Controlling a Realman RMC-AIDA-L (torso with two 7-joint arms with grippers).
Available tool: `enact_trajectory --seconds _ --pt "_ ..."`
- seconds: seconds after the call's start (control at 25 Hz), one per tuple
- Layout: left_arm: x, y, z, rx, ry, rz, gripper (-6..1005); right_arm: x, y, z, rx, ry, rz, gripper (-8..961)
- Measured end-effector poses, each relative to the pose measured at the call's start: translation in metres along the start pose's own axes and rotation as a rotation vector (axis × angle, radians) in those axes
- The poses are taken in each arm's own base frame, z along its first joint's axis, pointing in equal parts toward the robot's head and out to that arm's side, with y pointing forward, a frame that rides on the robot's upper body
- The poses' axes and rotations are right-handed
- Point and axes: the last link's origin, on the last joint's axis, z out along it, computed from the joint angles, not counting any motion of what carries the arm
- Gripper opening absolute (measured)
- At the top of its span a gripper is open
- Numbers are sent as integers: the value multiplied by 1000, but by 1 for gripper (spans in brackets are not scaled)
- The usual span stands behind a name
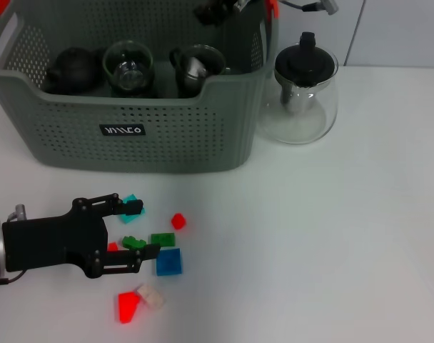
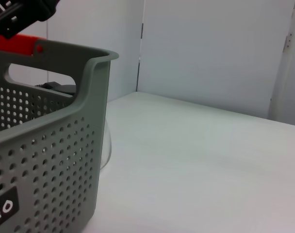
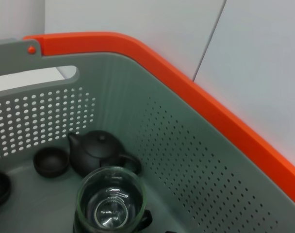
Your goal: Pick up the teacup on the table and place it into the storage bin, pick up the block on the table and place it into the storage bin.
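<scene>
Head view shows the large grey-green perforated plastic storage bin (image 1: pixel 153 136) standing at the far left of the white table (image 1: pixel 331 243), its small black label with white lettering (image 1: pixel 123 130) facing the robot. Inside it sit a dark teapot (image 1: pixel 71 70), a clear glass cup (image 1: pixel 128 66) and a glass pitcher with a metal strainer (image 1: pixel 195 66). From the right wrist view the bin's orange rim (image 3: pixel 186 87) curves over the interior, where a small dark teacup (image 3: pixel 51 161) rests beside the dark teapot (image 3: pixel 100 151) with the glass cup (image 3: pixel 111 204) just in front.

On the table in front of the bin lies a scatter of small blocks: a cyan block (image 1: pixel 133 207), a small red block (image 1: pixel 178 221), green blocks (image 1: pixel 154 241), a blue square block (image 1: pixel 169 262), a larger red block (image 1: pixel 128 306) and a pale beige block (image 1: pixel 151 296). The black left gripper (image 1: pixel 136 229) lies low over this scatter, fingers spread, one finger by the cyan block and the other by the green ones; nothing is pinched between them.

Beside the bin on its right stands a clear glass teapot with a black lid (image 1: pixel 303 89). The right gripper (image 1: pixel 220 11) hangs above the bin's far rim; whether its fingers are apart I cannot tell.
</scene>
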Motion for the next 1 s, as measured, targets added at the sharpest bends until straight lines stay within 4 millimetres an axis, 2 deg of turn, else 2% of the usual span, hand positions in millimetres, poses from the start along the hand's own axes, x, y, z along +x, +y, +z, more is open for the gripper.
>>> enact_trajectory --seconds 0.16,0.28,0.4,0.48,0.6,0.72,0.84,1.0 --pt "0 0 0 0 0 0 812 -3 -4 -4 13 -18 -10 379" --pt "0 1 0 -4 2 -1 812 -7 -7 -14 5 -59 0 440" --pt "0 2 -1 -7 4 -1 812 -9 -6 -35 -62 -148 33 594" --pt "0 2 -1 -8 4 -2 812 -4 -6 -56 -134 -245 64 697" --pt "0 2 -1 -10 5 0 812 2 -4 -89 -233 -392 86 762" --pt "1 2 -2 -19 5 4 812 18 -1 -122 -341 -517 95 826" --pt "2 3 -2 -23 6 6 812 46 3 -149 -463 -602 84 826" --pt "3 4 -3 -36 10 7 811 85 7 -167 -567 -606 59 827"
